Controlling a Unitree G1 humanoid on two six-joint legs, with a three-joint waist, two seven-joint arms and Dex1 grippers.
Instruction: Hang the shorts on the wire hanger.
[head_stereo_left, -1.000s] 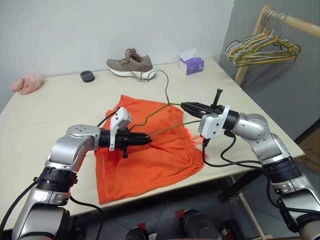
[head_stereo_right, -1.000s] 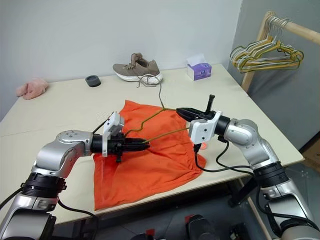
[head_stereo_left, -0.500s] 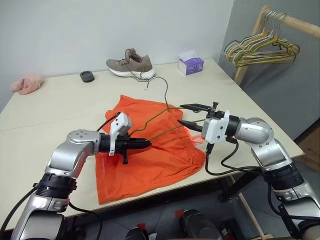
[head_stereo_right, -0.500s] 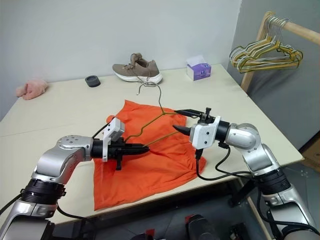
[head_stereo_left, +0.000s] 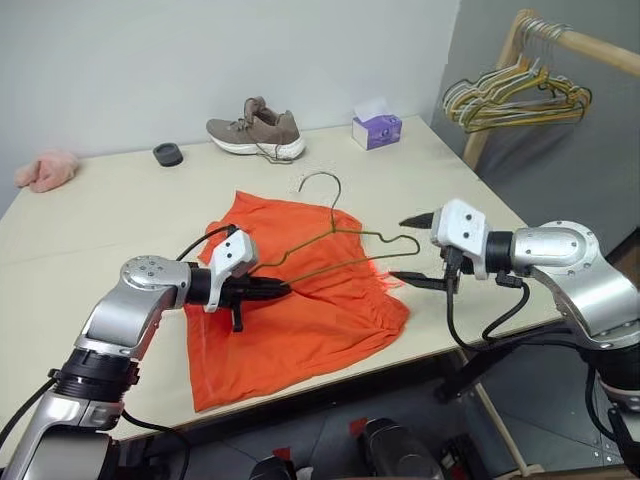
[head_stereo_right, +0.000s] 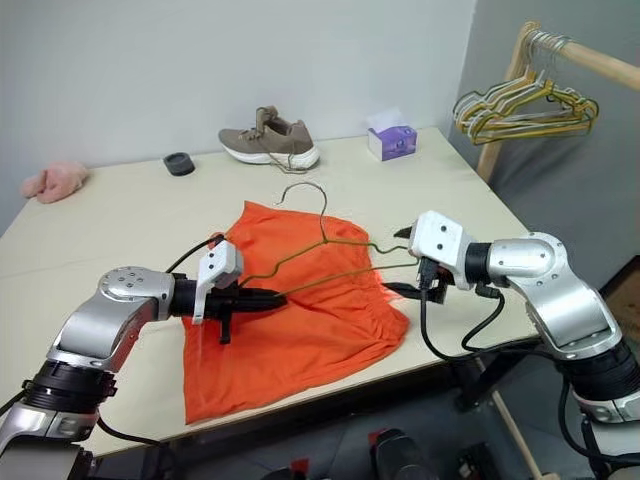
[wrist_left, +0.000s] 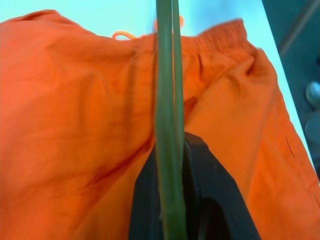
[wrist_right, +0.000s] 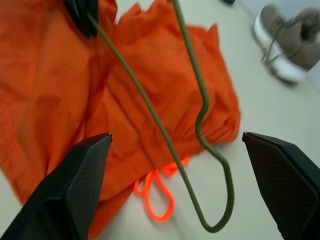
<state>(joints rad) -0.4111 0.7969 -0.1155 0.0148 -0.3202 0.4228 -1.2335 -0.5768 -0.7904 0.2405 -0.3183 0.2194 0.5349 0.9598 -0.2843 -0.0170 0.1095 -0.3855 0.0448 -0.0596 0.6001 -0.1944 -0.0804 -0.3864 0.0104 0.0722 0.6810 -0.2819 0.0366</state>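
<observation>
Orange thin-fabric shorts (head_stereo_left: 300, 285) with a gathered elastic waistband lie spread flat on the pale table (head_stereo_left: 110, 215), not yet threaded onto anything. Above them the thin olive-gold wire hanger (head_stereo_left: 335, 240) is held at one end corner by the left claw (head_stereo_left: 275, 289), clamped shut on the wire. The right claw (head_stereo_left: 415, 250) stands wide open just beside the hanger's far corner, gripping nothing. By my reading, hanging remains entirely undone.
</observation>
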